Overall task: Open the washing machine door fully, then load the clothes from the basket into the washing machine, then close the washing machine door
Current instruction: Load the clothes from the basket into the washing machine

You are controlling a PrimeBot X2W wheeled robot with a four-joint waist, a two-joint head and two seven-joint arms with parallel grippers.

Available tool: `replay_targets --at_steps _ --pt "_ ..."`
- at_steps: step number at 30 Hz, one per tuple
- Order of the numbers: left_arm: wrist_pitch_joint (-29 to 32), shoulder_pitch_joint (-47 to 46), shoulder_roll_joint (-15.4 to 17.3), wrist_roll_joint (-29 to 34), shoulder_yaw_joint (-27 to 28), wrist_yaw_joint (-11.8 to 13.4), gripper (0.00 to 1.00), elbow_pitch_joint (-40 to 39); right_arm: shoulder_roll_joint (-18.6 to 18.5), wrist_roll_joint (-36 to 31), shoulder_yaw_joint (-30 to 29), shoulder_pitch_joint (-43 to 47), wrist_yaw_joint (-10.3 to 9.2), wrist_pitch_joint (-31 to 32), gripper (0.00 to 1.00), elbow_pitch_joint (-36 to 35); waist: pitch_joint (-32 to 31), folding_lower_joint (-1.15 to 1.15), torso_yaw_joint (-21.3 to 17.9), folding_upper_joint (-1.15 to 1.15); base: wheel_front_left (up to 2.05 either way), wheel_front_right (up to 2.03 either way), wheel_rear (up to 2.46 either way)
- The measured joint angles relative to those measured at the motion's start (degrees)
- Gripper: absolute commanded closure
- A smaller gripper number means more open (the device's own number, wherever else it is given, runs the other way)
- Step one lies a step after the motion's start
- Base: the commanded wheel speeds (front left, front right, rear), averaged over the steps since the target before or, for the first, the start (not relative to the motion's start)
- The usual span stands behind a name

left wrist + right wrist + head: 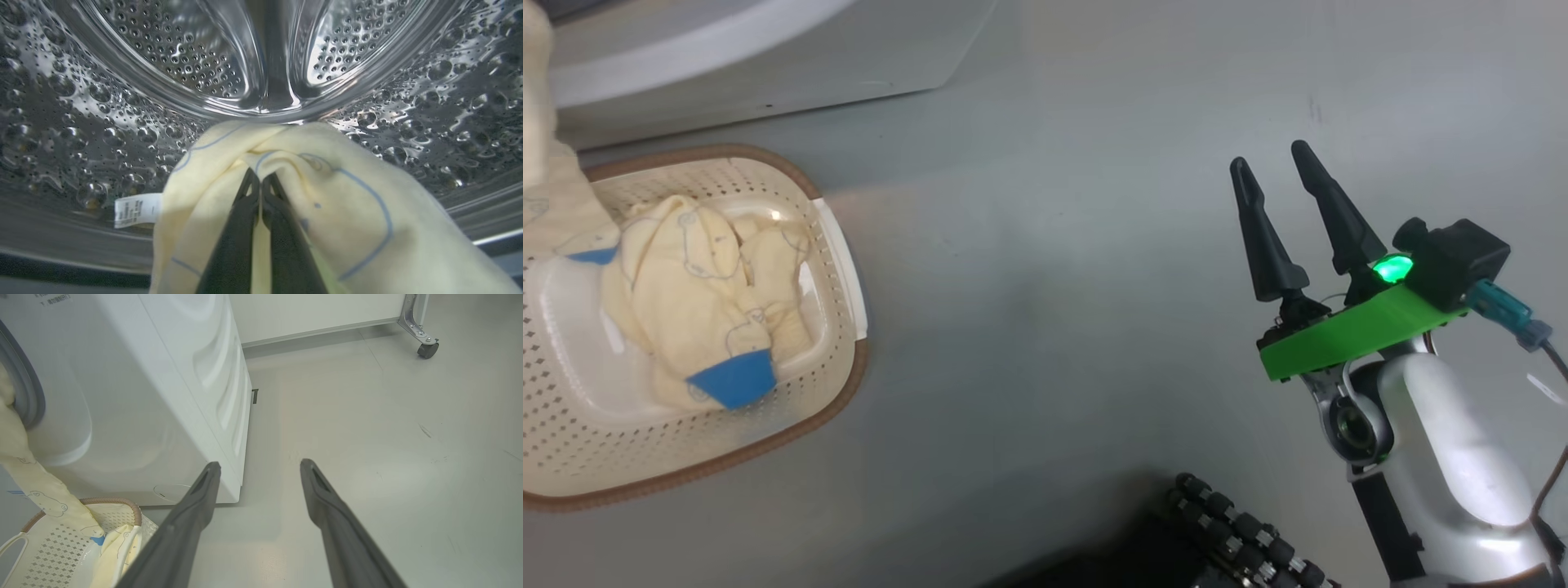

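Step in hand: loading. Door-opening judged done, since an arm is working inside the machine.

- Washer (135,396): white body standing on the grey floor (1054,286). Its steel drum (102,122) surrounds the left wrist view, so that arm reaches through the washer's mouth.
- Basket (645,445): on the floor just in front of the washer, close to its base. Clothes (694,302) lie bunched in it: cream, bear print, blue cuff on top.
- Garment (327,204): inside the washer, over the low part of the drum, draped around the left fingers. From the right wrist view a cream strip hangs from the washer's mouth down to the basket. Probably this piece's tail, but the edge of that view is too cramped to be sure.
- Right gripper (1269,155): off the washer's side, well apart from the basket, above bare floor. Fingers spread wide, holding nothing.
- Left gripper (260,175): inside the washer. Fingers pinched almost together on a fold of the garment.
- Care tag (137,209): white, at the garment's edge, against the drum wall.

Next move, as judged: carry the garment deeper so any tail clears the washer's mouth, then part the fingers and back out. Then return to the basket for the remaining clothes. A tail left across the mouth could foul the door at closing.
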Motion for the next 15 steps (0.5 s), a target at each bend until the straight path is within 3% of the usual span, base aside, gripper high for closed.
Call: replay_targets --at_steps 10,13,15 --pt "-15.5 -7.2 0.3 4.8 1.4 0.6 1.00 7.3 0.0 0.4 0.4 -1.0 0.00 0.0 0.00 -0.7 3.0 -0.01 -1.7 0.00 0.00 0.00 0.00" --pt "-16.5 -9.0 -0.2 4.4 1.8 0.3 1.00 10.6 0.0 0.5 0.5 -1.4 0.00 0.0 0.00 -0.7 3.3 -0.01 -1.7 0.00 0.00 0.00 0.00" --pt "-13.9 -9.7 -0.8 3.3 1.8 -0.9 1.00 13.4 0.0 0.5 0.6 -1.6 0.00 0.0 0.00 -0.7 3.3 -0.01 -1.6 0.00 0.00 0.00 0.00"
